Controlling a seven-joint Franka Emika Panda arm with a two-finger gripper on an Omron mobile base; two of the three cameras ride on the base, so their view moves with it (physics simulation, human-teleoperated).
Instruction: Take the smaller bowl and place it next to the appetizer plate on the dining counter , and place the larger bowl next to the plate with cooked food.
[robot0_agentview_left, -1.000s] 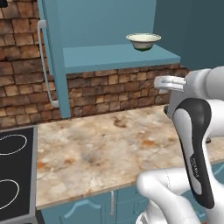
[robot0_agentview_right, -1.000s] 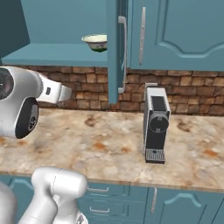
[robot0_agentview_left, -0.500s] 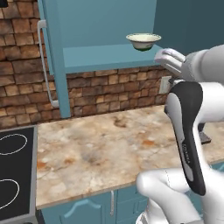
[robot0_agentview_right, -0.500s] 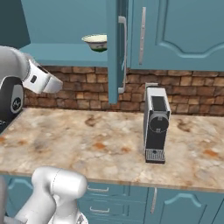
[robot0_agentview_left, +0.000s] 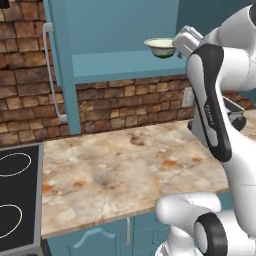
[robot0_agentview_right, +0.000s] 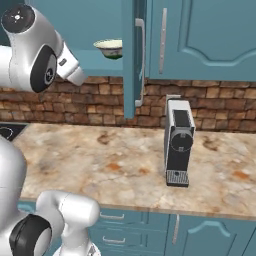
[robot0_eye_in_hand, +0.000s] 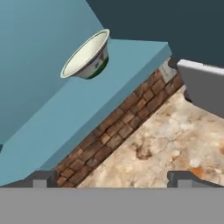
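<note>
On the open cabinet shelf (robot0_agentview_left: 125, 67) sits the smaller bowl (robot0_agentview_left: 161, 47), ungrasped. We are reaching for it, our gripper (robot0_eye_in_hand: 113, 177) spread wide and empty, still short of it; next we should close in on its rim.

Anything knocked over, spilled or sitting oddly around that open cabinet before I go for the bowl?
Nothing stands out. The small cream-green bowl with a dark green foot sits upright on the teal cabinet shelf, set back from its front edge. The grey and black coffee machine stands upright on the beige marbled counter, with no spill visible.
</note>
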